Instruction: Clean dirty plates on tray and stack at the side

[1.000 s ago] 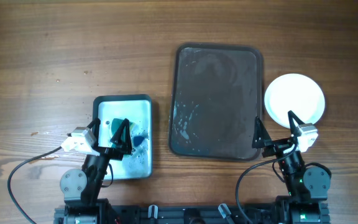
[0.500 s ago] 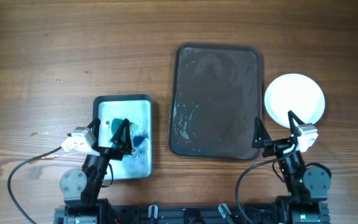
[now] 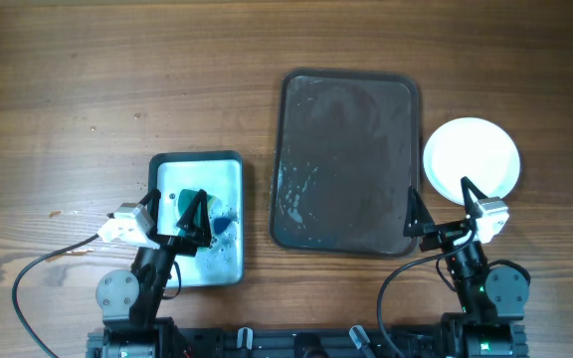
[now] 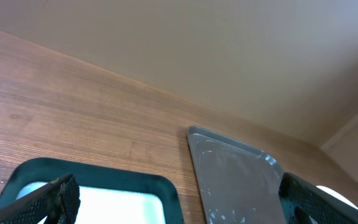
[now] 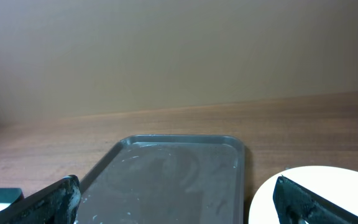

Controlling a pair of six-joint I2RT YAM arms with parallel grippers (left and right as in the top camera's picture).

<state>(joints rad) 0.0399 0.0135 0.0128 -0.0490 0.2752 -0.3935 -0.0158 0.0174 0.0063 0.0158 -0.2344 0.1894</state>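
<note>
A dark grey tray lies at the middle right with white smears and no plates on it; it also shows in the left wrist view and the right wrist view. A white plate rests on the table right of the tray, also seen in the right wrist view. My left gripper is open and empty above a teal basin. My right gripper is open and empty near the tray's front right corner.
The teal basin has a pale inside and holds a blue-green sponge. A cable runs along the table at the front left. Bare wooden table lies across the back and left.
</note>
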